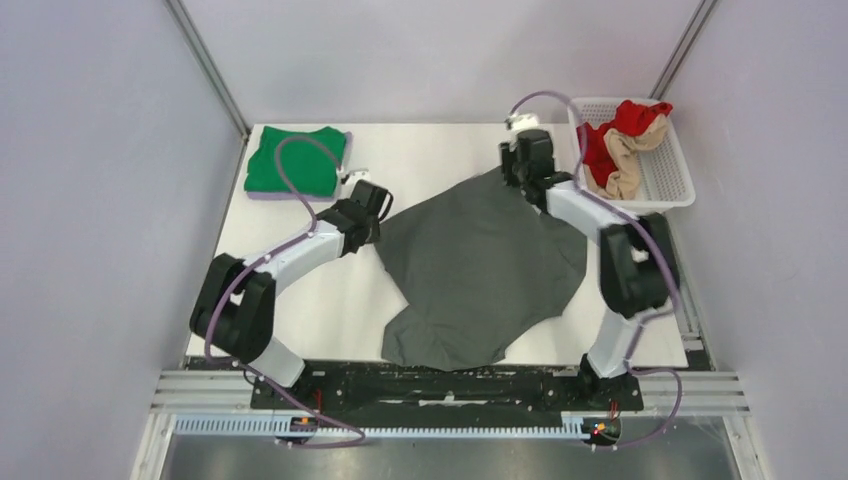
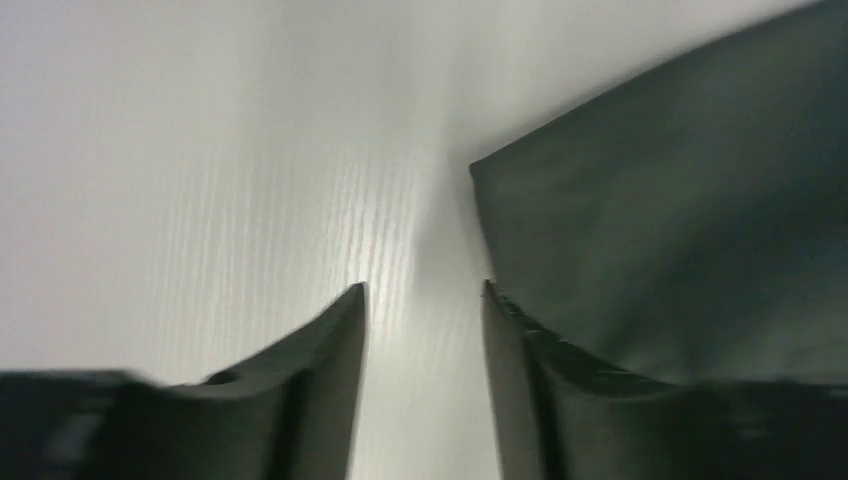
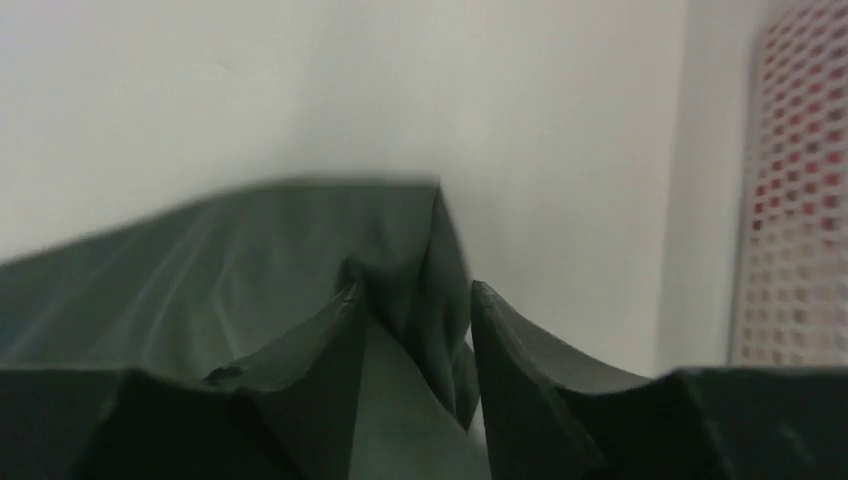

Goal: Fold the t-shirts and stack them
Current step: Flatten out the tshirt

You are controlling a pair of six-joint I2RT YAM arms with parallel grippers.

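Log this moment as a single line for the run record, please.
left gripper open beside grey t-shirt corner | right gripper open, cloth between jaws | green t-shirt folded, far left

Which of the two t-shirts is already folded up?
The bright green cloth t-shirt in the far left corner, a neat rectangle; the dark grey cloth t-shirt lies spread out loosely.

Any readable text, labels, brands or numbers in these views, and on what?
No readable text in any view.
The dark grey t-shirt, the green t-shirt and the white basket show no print or label.
Small coloured spots on the front rail are too small to tell.
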